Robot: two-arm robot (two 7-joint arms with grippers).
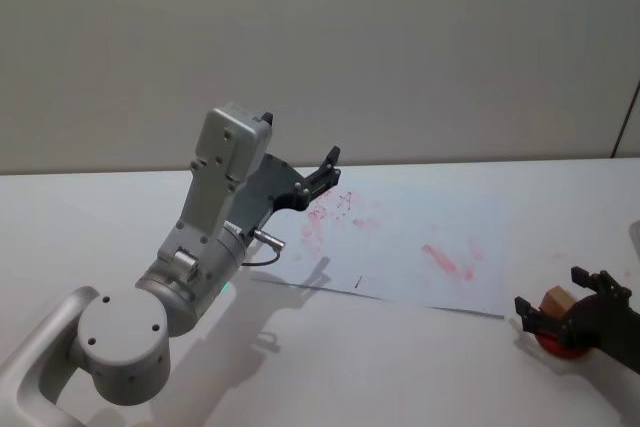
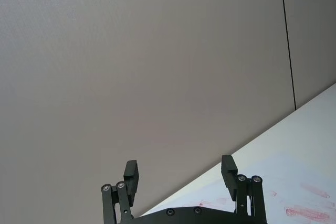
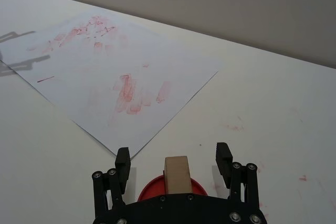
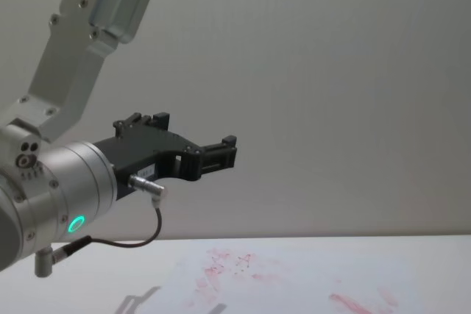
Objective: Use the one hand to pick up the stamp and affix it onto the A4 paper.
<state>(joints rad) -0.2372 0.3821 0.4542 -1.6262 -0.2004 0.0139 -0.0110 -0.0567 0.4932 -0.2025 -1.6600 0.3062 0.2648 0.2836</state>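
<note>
At lower right of the head view, the right gripper (image 1: 562,309) is spread open around the stamp (image 1: 557,300), apparently resting on a red pad (image 3: 170,187), beside the paper (image 1: 420,247), ready for closing. The left gripper (image 1: 328,169), also open, is parked aloft.

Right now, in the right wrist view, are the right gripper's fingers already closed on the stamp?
No, the right gripper is open: its fingers stand apart on either side of the stamp, with clear gaps.
</note>
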